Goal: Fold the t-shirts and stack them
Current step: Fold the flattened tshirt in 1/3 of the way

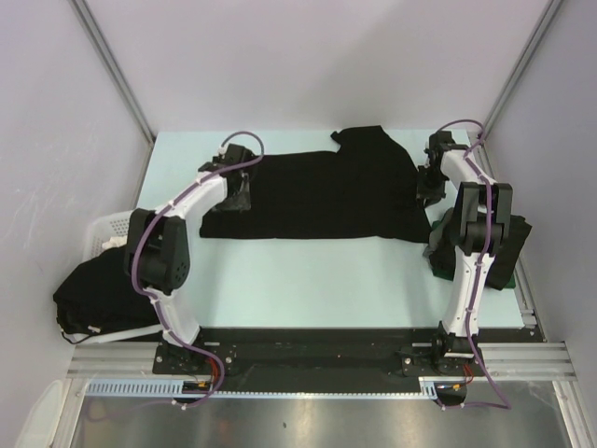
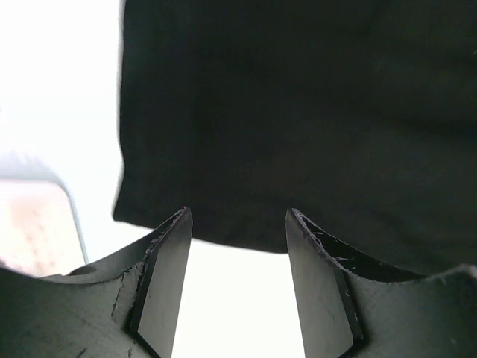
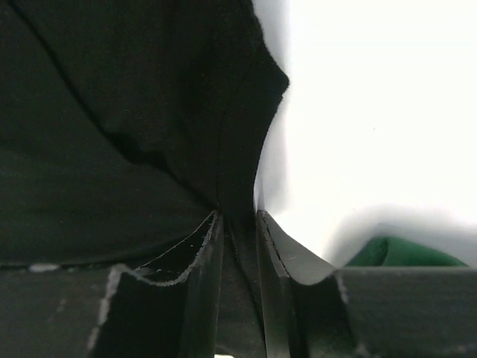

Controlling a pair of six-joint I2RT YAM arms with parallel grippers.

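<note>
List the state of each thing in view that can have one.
Shirt, folded in half lengthwise on table.
Left fingers, open, empty, at shirt's edge.
Right fingers, nearly closed, shirt cloth between them; grip unclear.
Basket, holding crumpled black cloth.
</note>
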